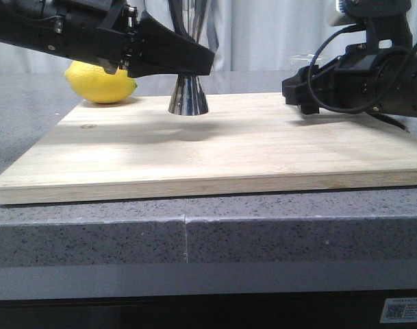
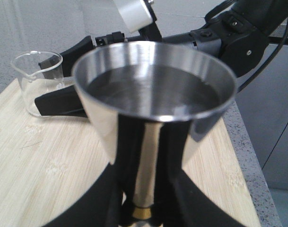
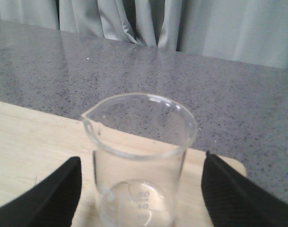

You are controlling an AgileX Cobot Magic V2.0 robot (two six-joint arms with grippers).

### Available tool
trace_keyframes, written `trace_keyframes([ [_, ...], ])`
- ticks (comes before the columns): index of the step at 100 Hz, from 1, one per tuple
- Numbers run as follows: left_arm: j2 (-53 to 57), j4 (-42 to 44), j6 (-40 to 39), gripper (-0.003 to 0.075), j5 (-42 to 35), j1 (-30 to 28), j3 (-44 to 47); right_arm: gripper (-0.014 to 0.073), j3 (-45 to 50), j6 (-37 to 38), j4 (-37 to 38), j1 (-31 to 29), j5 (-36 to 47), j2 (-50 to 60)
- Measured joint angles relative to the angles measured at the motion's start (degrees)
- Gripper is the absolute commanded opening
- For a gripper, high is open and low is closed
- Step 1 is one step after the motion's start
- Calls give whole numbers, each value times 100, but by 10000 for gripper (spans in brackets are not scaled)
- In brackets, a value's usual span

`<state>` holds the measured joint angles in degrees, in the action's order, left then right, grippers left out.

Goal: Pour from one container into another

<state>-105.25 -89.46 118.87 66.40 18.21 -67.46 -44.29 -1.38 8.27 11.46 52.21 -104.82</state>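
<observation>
The steel jigger (image 1: 188, 98) is held just above the wooden board (image 1: 215, 157), its gold-banded waist pinched by my left gripper (image 1: 198, 65), which is shut on it. In the left wrist view the jigger (image 2: 153, 94) fills the frame, and clear liquid shows in its upper cup. The clear glass beaker (image 3: 141, 161) stands upright near the board's far right corner and looks empty. My right gripper (image 3: 141, 201) is open around it, a black finger (image 3: 54, 194) on each side with a gap to the glass. In the front view the right gripper (image 1: 295, 89) hides most of the beaker.
A yellow lemon (image 1: 102, 82) lies at the board's far left corner, behind the left arm. The board rests on a grey speckled counter (image 1: 92, 233) with curtains behind. The right arm and its cables (image 2: 238, 33) reach in beyond the jigger.
</observation>
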Motion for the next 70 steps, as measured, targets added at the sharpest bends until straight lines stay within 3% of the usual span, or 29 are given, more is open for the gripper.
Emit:
trace_keyframes([
  [70,0,0,0,-19,0,0,0,503,83,0,-62,0,-740,599],
])
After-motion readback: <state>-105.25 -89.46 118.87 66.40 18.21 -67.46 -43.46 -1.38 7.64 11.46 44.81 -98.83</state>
